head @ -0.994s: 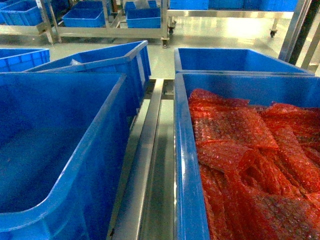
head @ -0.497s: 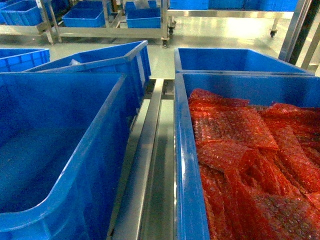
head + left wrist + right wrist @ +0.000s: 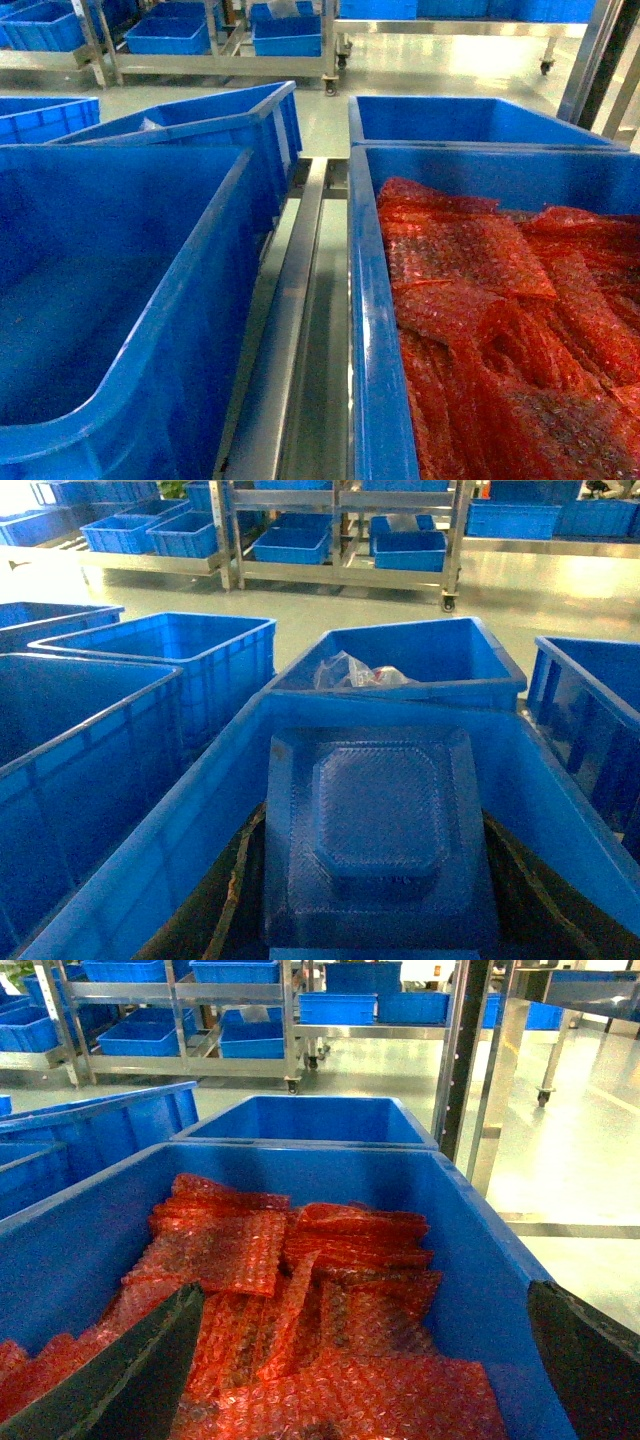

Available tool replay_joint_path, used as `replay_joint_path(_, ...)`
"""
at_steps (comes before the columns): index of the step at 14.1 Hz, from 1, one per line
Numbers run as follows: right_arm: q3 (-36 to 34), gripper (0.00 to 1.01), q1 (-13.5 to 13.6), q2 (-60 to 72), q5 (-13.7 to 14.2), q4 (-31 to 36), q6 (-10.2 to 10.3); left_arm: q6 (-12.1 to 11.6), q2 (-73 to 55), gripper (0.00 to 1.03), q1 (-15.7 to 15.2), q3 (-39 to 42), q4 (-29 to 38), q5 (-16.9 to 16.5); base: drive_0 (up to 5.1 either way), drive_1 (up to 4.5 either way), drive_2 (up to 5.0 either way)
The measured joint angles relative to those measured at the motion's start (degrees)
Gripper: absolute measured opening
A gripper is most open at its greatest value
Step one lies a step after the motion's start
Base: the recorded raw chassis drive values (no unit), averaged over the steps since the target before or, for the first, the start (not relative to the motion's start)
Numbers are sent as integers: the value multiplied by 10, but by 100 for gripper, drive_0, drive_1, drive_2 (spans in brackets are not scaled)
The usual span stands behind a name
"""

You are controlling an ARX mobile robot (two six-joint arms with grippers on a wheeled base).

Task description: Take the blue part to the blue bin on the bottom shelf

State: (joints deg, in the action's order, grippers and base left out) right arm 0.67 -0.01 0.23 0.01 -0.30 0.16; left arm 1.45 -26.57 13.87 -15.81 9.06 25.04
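Well, from the head view I see the blue bin (image 3: 120, 300) on the left, with a crate of red bubble wrap (image 3: 480, 300) on the right and the bottom shelf (image 3: 290, 330) rail running between them. On the left wrist view, the left gripper (image 3: 375, 880) has its jaws clamped on the blue part (image 3: 380, 810), held over the blue bin's (image 3: 150, 870) interior. On the right wrist view, the right gripper (image 3: 360, 1380) hangs over the bubble wrap, jaws wide apart.
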Motion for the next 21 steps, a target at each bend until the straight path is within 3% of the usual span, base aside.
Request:
replay_joint_path(3,0,98,0,0,0,0,0,0,0,44,0,0,0,0,0,0,0)
replay_joint_path(4,0,98,0,0,0,0,0,-3,-17,44,24,-10,-38,75,0,0,0)
replay_joint_path(5,0,98,0,0,0,1,0,-4,-51,44,48,-17,-22,155,0,0,0)
replay_joint_path(6,0,98,0,0,0,0,0,-4,-83,44,43,-22,-2,185,0,0,0)
replay_joint_path(7,0,98,0,0,0,0,0,-5,-113,44,31,-24,31,182,0,0,0)
replay_joint_path(9,0,98,0,0,0,0,0,-4,-215,44,-14,-50,119,127,0,0,0)
replay_joint_path(10,0,98,0,0,0,0,0,-2,-282,51,-25,-72,146,111,0,0,0)
replay_joint_path(14,0,98,0,0,0,0,0,-2,-289,100,-23,-73,145,108,0,0,0)
replay_joint_path(15,0,98,0,0,0,0,0,-4,-287,92,-47,-52,216,24,0,0,0)
replay_joint_path(16,0,98,0,0,0,0,0,-5,-261,80,-72,-17,263,-86,0,0,0)
replay_joint_path(17,0,98,0,0,0,0,0,-5,-232,65,-83,15,267,-165,0,0,0)
replay_joint_path(18,0,98,0,0,0,0,0,-5,-219,53,-86,35,265,-196,0,0,0)
replay_joint_path(19,0,98,0,0,0,0,0,-5,-201,40,-90,50,259,-205,0,0,0)
replay_joint_path(20,0,98,0,0,0,0,0,-5,-177,28,-123,64,254,-240,0,0,0)
replay_joint_path(21,0,98,0,0,0,0,0,-5,-155,15,-143,76,248,-241,0,0,0)
